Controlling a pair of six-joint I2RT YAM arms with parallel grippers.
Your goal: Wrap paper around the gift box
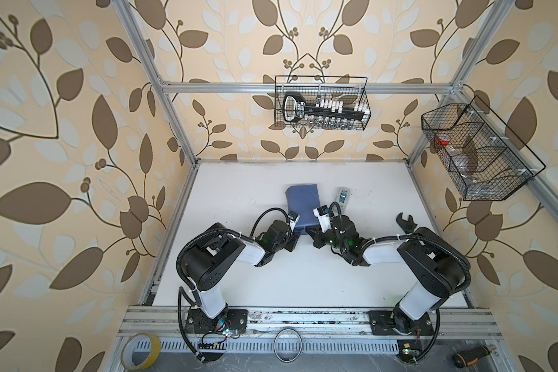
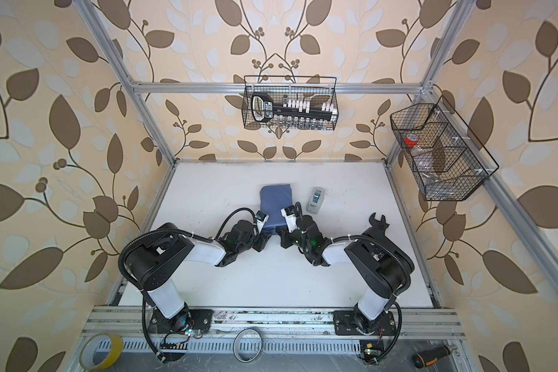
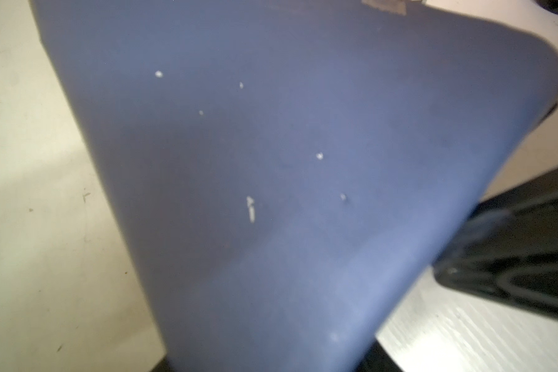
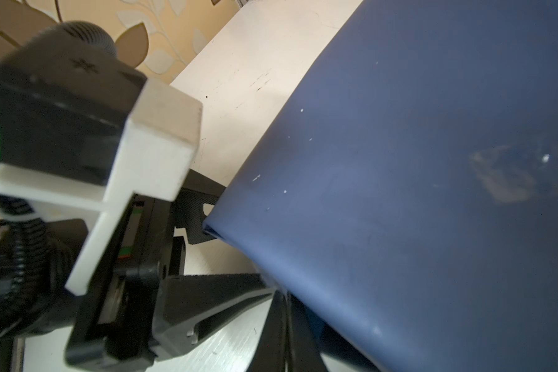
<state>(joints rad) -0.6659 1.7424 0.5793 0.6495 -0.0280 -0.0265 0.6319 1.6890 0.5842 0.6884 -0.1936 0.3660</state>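
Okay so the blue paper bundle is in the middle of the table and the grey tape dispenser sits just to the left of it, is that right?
One thing is off: the grey tape dispenser sits just to the right of the paper, on the right arm's side, not the left. Both top views show it. The rest of what you said stands.

The paper (image 3: 271,161) is matt slate blue and smooth, flecked with small white scuffs. A patch of clear tape (image 4: 509,174) on it shines faintly. The counter (image 1: 271,283) is matt white with dark scratches, and close up it shows a fine grain. The left gripper (image 4: 244,244) has jaws of matt black plastic, finely ribbed, and its bracket (image 4: 149,161) is matt white plastic. The frame rail (image 1: 239,86) is brushed silvery metal. The basket (image 1: 319,77) is black wire mesh.
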